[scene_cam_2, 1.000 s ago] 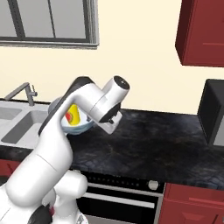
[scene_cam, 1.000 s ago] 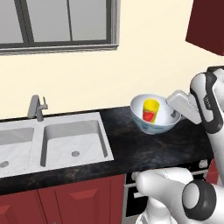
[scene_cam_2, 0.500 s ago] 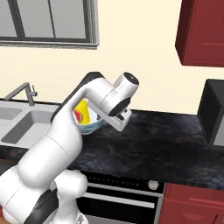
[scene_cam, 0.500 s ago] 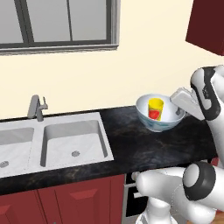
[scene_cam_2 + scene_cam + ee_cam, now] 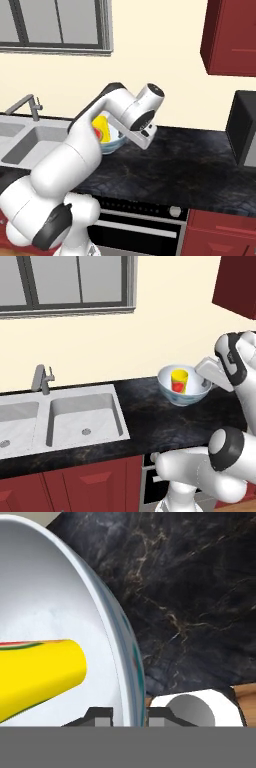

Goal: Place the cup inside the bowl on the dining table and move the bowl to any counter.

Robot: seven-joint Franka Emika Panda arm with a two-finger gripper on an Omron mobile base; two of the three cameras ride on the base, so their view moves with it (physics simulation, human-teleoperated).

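Note:
The white bowl (image 5: 183,397) with its faint blue pattern is over the black counter (image 5: 145,416), near the back wall and right of the sink. Inside it stands the yellow cup (image 5: 179,381), red mark showing. My gripper (image 5: 206,385) is shut on the bowl's right rim. In the hand view one fingertip (image 5: 100,714) is inside the rim of the bowl (image 5: 125,642) and the other outside, with the cup (image 5: 40,674) beside them. From the right base view, the bowl (image 5: 115,142) and cup (image 5: 101,127) peek out behind my arm. I cannot tell whether the bowl's foot touches the counter. The dining table is out of view.
A white stone double sink (image 5: 82,418) with a faucet (image 5: 42,379) lies left of the bowl. A window is above it. A dark microwave (image 5: 245,130) stands at the counter's right end, an oven (image 5: 135,230) sits below, and red wall cabinets hang above.
My arm has carried the bowl, with the cup in it, a little to the right along the counter. The grip on the rim has not changed.

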